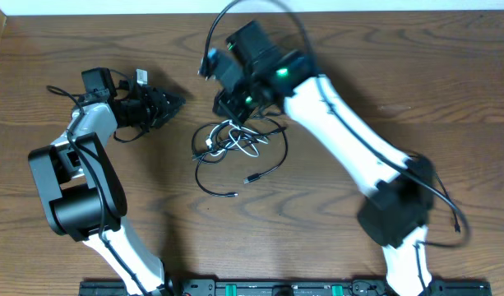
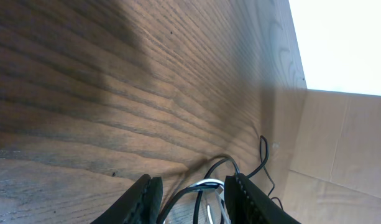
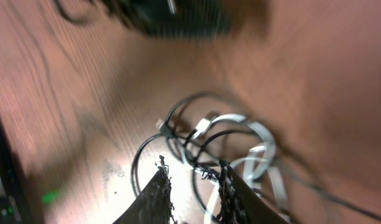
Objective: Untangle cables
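Dark wood-grain table (image 1: 416,57) carries the scene. At left, the left gripper (image 1: 171,104) hovers near the pile, its black fingers (image 2: 148,194) parted and apparently empty, aimed at the strands as if ready to take one. At centre lies the tangle of thin black and white cables (image 1: 235,141), loose ends trailing toward the near edge. Directly over its upper loops hangs the right gripper (image 1: 231,111), fingers (image 3: 160,186) apart and clamping nothing visible, seemingly placed to pick out a loop.
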Controlling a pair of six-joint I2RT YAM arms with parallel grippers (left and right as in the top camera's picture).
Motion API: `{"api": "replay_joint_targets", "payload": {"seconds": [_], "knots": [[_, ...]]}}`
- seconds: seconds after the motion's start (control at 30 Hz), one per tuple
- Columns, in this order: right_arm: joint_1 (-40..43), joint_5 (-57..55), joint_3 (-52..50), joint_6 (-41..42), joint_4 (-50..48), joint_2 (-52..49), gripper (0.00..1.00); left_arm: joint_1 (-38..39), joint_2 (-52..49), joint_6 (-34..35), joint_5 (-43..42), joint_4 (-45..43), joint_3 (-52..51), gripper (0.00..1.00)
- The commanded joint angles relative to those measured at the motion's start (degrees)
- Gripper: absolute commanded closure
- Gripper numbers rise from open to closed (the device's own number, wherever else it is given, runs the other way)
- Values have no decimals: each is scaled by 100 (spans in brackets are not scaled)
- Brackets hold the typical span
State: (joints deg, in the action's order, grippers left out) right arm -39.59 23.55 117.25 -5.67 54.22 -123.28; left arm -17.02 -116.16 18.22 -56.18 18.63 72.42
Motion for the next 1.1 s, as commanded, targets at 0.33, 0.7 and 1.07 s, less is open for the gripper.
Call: {"api": "replay_joint_targets", "payload": {"seconds": [0.33, 0.7, 1.07], "knots": [[-157, -706, -31, 1611, 203, -1233, 76, 13, 0, -9, 35, 0, -22, 60], [-103, -841, -81, 1880, 584, -1838, 71, 13, 0, -9, 37, 0, -22, 60], [7, -844, -76, 2031, 455, -1862, 80, 13, 2, -9, 35, 0, -22, 61]]}}
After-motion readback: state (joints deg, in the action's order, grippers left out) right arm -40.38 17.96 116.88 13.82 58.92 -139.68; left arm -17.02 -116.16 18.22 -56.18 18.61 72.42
